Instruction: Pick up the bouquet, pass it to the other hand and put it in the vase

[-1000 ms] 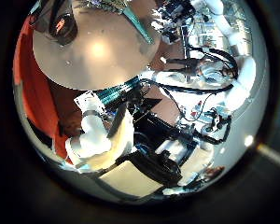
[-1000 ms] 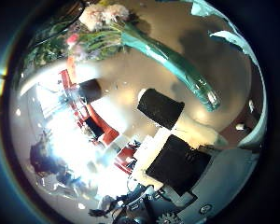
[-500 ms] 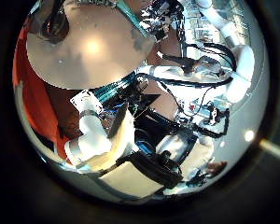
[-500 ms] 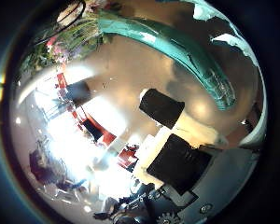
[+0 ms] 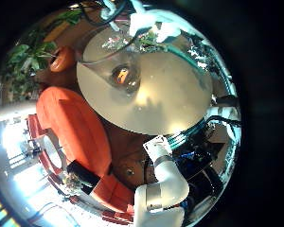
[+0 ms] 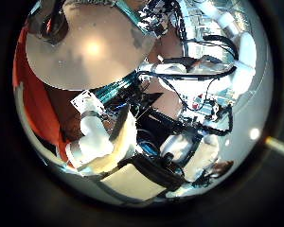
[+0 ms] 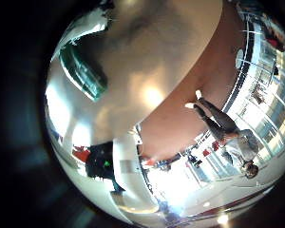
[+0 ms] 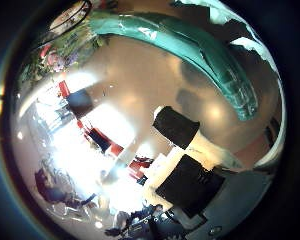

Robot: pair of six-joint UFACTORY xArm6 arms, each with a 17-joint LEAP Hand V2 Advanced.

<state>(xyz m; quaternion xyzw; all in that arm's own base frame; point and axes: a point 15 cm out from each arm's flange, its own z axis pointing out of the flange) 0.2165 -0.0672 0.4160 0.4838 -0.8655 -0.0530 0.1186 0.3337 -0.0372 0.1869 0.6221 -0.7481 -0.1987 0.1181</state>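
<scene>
The bouquet (image 8: 190,55) lies on the round table (image 8: 130,90), its long wrapped stem stretched out and its flowers (image 8: 60,45) at one end. My right hand (image 8: 185,160) hovers close over the stem with relaxed fingers that hold nothing. An end of the wrap (image 7: 84,71) shows in the right little finger side palm view. The glass vase (image 5: 121,71) stands upright on the table (image 5: 175,99), with the flowers (image 5: 133,19) just beyond it. My left hand (image 6: 114,151) is over the table, near the vase, open and empty. The left thumb side palm view shows my right hand (image 6: 159,17) over the table.
A couch (image 5: 76,132) stands on the floor beside the table, near my left hand (image 5: 161,184). Potted plants (image 5: 24,61) stand behind it. The table top between the vase and its near edge is bare.
The right palm has come nearer to the bouquet: the wrapped stem now fills more of its thumb side view. In the left thumb side view the right arm has reached further over the table.
</scene>
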